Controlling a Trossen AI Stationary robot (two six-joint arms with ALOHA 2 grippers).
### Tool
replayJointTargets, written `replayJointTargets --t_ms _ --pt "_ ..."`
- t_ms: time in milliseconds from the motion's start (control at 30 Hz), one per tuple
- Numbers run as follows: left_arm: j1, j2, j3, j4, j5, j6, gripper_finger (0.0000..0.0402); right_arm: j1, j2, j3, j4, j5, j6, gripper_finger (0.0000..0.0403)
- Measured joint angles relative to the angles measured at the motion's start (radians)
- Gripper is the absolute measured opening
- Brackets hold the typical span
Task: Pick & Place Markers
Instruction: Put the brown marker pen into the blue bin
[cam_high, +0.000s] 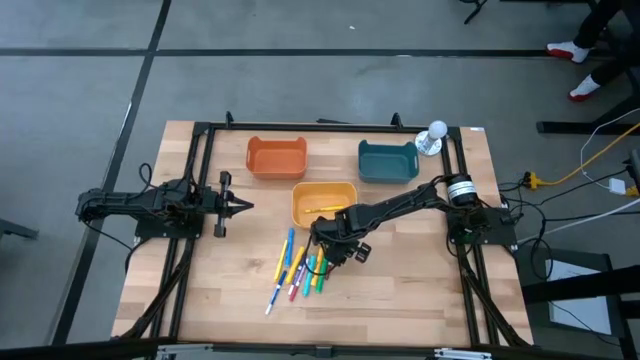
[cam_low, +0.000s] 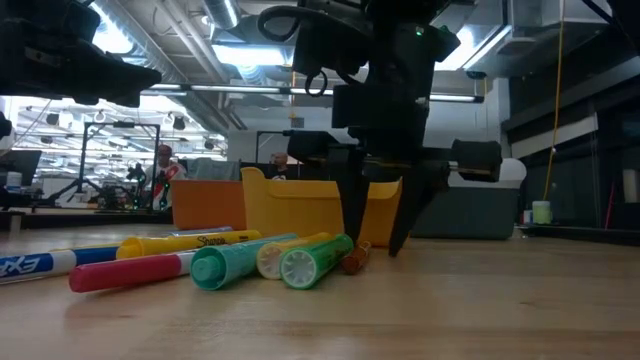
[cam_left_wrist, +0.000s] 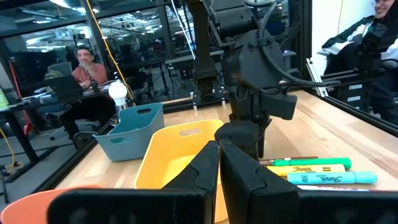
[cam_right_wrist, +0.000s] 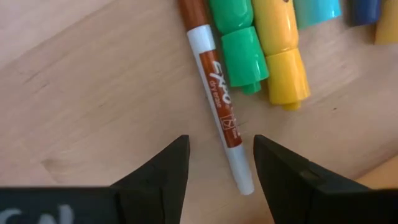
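Several markers (cam_high: 298, 270) lie side by side on the wooden table, near the middle of its near half. An orange-and-white marker (cam_right_wrist: 215, 74) lies at the right end of the row, next to a green one (cam_right_wrist: 239, 46) and a yellow one (cam_right_wrist: 281, 53). My right gripper (cam_right_wrist: 221, 146) points steeply down over it, open, with one finger on each side of the marker's white end and a gap on both sides. In the low view its fingertips (cam_low: 352, 238) hang just above the table. My left gripper (cam_high: 245, 207) waits shut at the table's left, pointing level.
A yellow bin (cam_high: 302, 196) stands just beyond the markers, with one marker inside it. An orange bin (cam_high: 276, 160) and a teal bin (cam_high: 388, 162) stand farther back. A white bulb-shaped object (cam_high: 436, 133) sits at the far right. Bare wood lies near and right of the markers.
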Motion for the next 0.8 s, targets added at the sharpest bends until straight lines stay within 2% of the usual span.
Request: replayJointTargets --t_ms 233,367,633,800 --pt "0.000 0.000 0.000 0.000 0.000 0.000 0.0008 -0.004 0.001 0.000 -0.004 -0.001 -0.001 0.0167" --pt "0.000 0.000 0.000 0.000 0.000 0.000 0.0011 -0.004 0.002 0.000 -0.011 -0.010 -0.002 0.0130" --pt "0.000 0.000 0.000 0.000 0.000 0.000 0.0009 -0.004 0.002 -0.001 -0.025 -0.010 -0.005 0.0027" --pt "0.000 0.000 0.000 0.000 0.000 0.000 0.0010 -0.004 0.002 0.000 -0.025 -0.007 -0.005 0.0020"
